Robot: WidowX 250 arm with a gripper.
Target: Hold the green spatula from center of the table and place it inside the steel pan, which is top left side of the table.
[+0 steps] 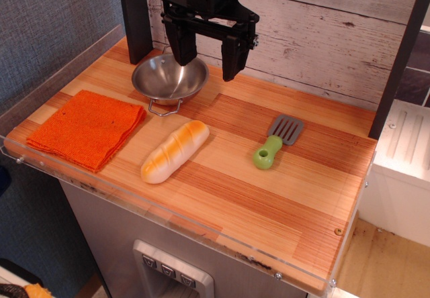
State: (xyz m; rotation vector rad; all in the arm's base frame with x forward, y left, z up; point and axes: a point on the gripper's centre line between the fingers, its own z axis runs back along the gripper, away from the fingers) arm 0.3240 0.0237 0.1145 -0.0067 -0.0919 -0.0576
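With its jaws spread empty above the pan, the gripper hangs well apart from the spatula lying flat mid-table, whose low, chunky handle could slip an off-centre pinch.

No text, brand or number can be read anywhere, neither on the striped wooden worktop nor on the grey cabinet base beneath its front edge.

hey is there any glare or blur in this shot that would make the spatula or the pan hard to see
In the observation.image view, the green spatula is sharp and evenly lit, the steel pan shows bright reflections yet a clear rim, and the open end effector shadows part of it.
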